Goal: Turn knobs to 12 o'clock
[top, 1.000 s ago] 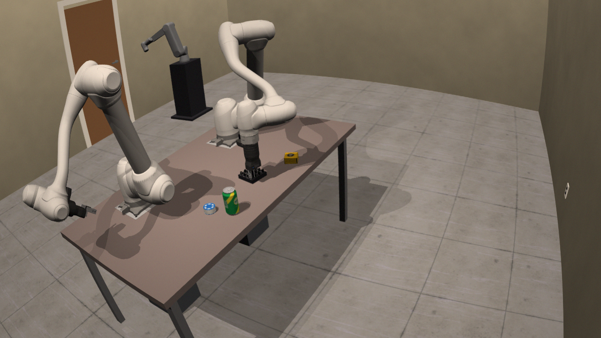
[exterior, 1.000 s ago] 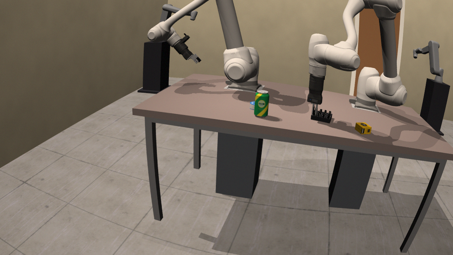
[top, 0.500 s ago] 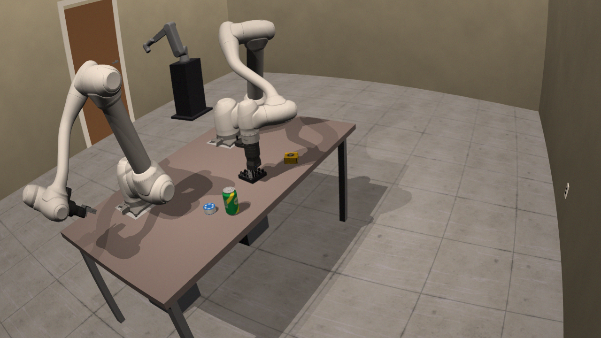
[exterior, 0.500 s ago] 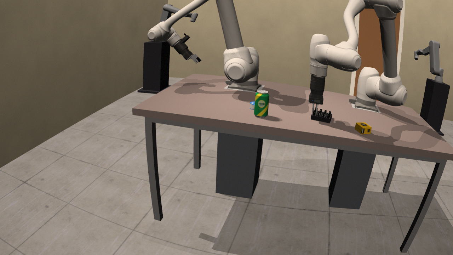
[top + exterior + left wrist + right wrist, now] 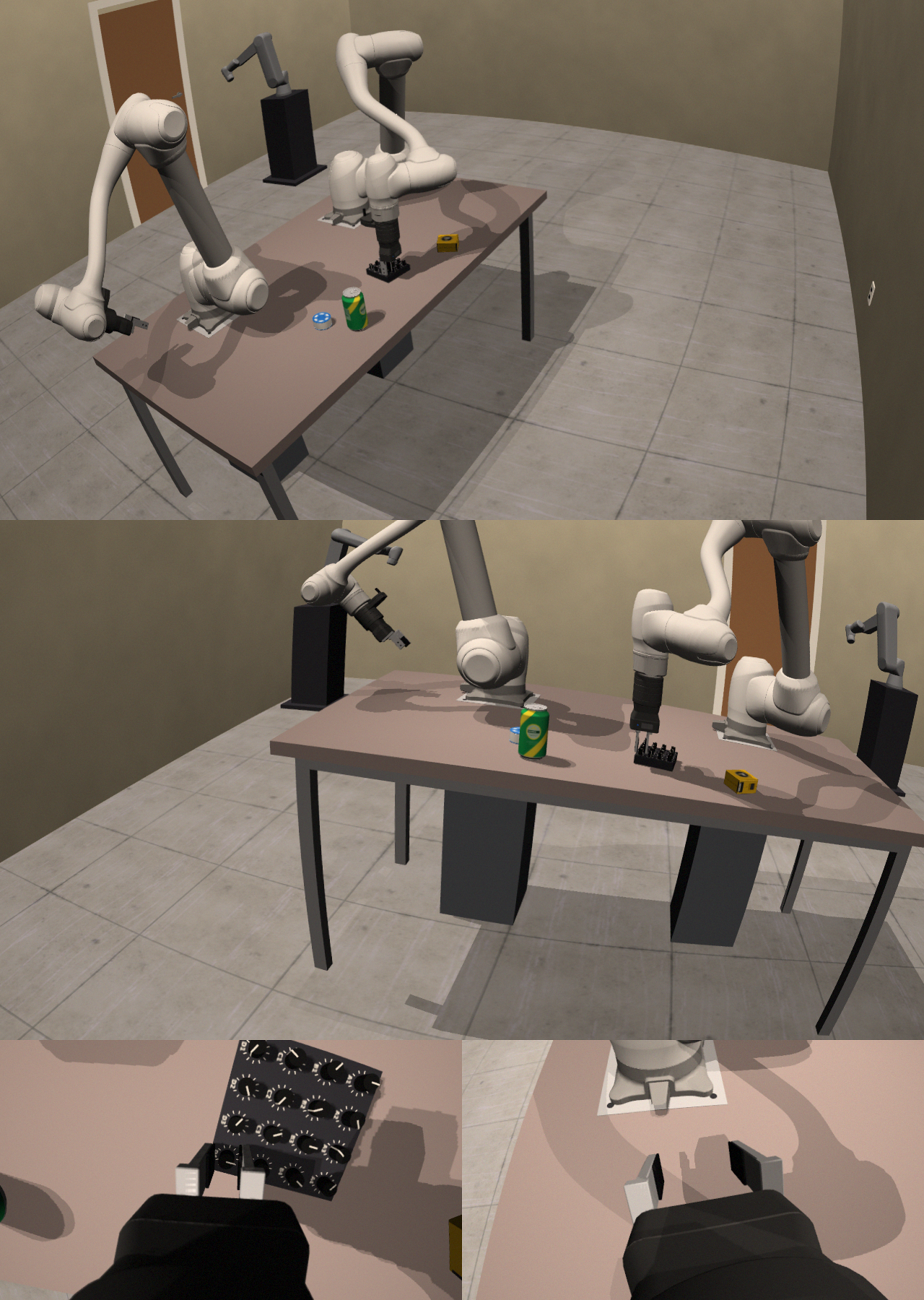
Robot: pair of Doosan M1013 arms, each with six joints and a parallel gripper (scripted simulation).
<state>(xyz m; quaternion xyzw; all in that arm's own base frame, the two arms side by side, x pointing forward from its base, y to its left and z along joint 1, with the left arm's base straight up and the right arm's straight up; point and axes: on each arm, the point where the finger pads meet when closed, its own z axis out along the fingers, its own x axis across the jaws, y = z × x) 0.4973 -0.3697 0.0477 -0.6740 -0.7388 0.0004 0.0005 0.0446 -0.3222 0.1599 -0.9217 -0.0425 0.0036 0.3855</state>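
Left wrist view: black knob box (image 5: 388, 276) (image 5: 655, 763) (image 5: 260, 1112) with white pointer lines.

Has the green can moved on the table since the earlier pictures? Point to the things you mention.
No. The green can (image 5: 354, 311) (image 5: 533, 734) (image 5: 1, 1205) stands at the same place, judged against the near edge of the table (image 5: 226, 388) (image 5: 400, 737) (image 5: 126, 1130) (image 5: 552, 1253) in the exterior view.
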